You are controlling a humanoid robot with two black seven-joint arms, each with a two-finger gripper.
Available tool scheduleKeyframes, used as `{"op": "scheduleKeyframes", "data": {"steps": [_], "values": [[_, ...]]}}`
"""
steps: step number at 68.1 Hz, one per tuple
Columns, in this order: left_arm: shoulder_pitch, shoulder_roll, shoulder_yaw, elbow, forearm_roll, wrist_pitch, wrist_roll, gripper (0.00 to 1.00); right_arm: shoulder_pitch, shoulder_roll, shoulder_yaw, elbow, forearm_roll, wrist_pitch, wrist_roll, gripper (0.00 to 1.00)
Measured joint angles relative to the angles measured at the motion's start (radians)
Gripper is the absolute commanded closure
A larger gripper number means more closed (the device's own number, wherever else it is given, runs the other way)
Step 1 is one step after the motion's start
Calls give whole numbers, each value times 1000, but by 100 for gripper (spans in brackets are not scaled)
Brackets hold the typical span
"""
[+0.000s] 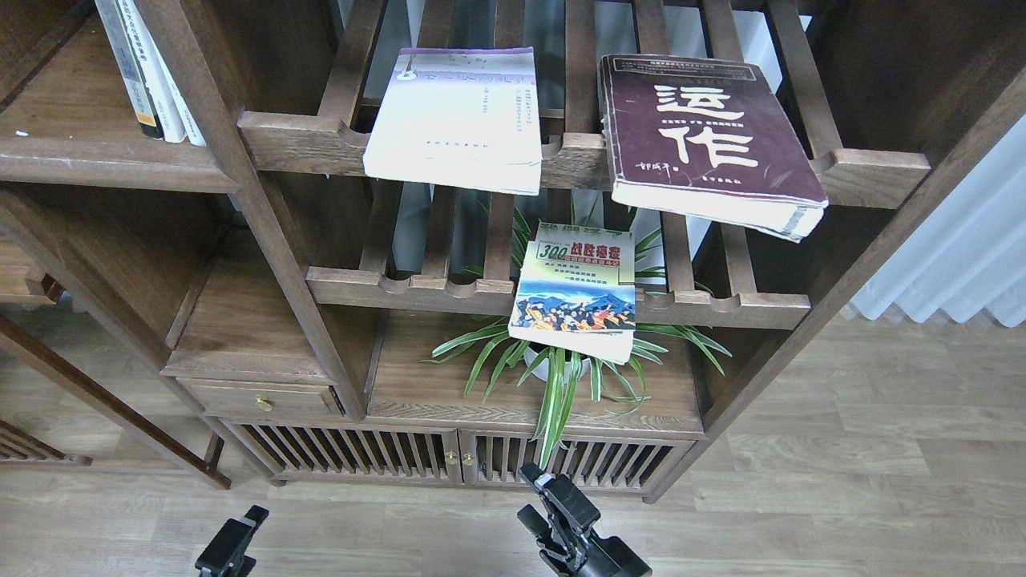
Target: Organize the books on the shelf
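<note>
Though left tool [239, 530] spread untellable, right tool [529, 497] wide, empty; books [457, 112] flat on slatted racks [296, 143].

Plant pot [561, 365] under green-yellow book [575, 292]

Dark wooden bookcase [264, 240] on pale wood-plank floor [842, 497], white curtain [954, 248] at right.
</note>
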Motion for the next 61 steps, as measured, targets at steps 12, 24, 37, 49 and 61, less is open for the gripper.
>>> {"op": "scheduleKeyframes", "data": {"steps": [12, 24, 37, 49, 61], "values": [[8, 3, -3, -34, 1, 0, 2, 0, 1, 0, 1, 0, -1, 0, 0, 0], [4, -1, -5, -37, 2, 0, 1, 0, 1, 0, 2, -1, -1, 0, 0, 0], [8, 2, -6, -37, 2, 0, 1, 0, 17, 0, -12, -1, -1, 0, -5, 0], [10, 0, -1, -37, 2, 0, 1, 0, 31, 0, -22, -12, -8, 0, -7, 0], [11, -2, -2, -30, 2, 0, 1, 0, 45, 0, -54, -24, -15, 0, -8, 0]]}}
